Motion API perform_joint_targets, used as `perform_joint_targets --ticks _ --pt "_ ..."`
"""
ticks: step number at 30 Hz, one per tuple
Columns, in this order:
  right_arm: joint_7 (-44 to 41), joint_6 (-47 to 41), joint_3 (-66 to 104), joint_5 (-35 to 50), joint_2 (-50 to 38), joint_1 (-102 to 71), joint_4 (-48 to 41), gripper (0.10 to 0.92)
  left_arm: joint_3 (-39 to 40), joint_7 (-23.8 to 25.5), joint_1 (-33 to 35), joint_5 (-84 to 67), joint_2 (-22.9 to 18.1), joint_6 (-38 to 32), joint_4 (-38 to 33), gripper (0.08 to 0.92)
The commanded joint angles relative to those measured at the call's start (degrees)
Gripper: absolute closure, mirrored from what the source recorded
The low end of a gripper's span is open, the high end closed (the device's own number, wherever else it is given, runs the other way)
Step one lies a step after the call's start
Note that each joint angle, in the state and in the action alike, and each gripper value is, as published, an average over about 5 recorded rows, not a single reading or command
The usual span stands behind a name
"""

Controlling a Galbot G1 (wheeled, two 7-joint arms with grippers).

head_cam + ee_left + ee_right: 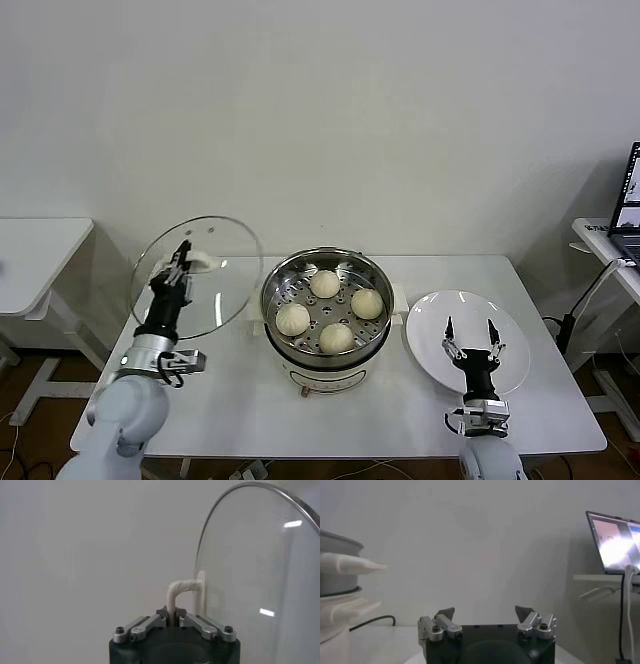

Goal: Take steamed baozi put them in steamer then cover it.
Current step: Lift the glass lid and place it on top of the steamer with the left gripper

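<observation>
Several cream-white baozi (324, 283) lie on the perforated tray inside the shiny steamer (275, 285) at the table's middle. My left gripper (181, 258) is shut on the cream-white handle (176, 592) of the clear glass cover (225, 280). It holds the cover upright on edge in the air, left of the steamer. In the left wrist view my left gripper (172, 612) pinches the handle, with the cover's glass (260, 570) beside it. My right gripper (471, 331) is open and empty above the white plate (430, 335). In the right wrist view my right gripper (485, 613) is spread wide.
The steamer's white base and side handle (350, 564) show in the right wrist view. A laptop (630, 205) sits on a side table at far right, with a cable hanging down. Another white table (35, 245) stands at far left.
</observation>
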Motion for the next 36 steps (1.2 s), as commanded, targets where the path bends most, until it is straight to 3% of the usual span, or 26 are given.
perform_joint_targets --ticks 1,8,15,36 --pt "0.0 -1.6 0.6 0.2 0.0 0.9 -0.8 0.203 19.9 9.1 -1.3 5.2 -2.7 14.6 -15.9 0.812" --pt "0.0 -1.5 1.3 0.2 0.7 0.9 -1.7 0.203 30.8 15.3 -6.8 13.7 -9.2 20.2 -8.7 0.812" --pt "0.0 -1.5 1.4 0.1 1.7 1.6 -2.6 0.203 33.5 18.9 -10.8 21.0 -14.3 22.1 0.5 0.812" --pt "0.2 -1.5 2.5 -0.2 2.3 3.2 -5.0 0.203 32.3 18.4 -12.4 29.3 -22.2 20.6 11.6 0.812"
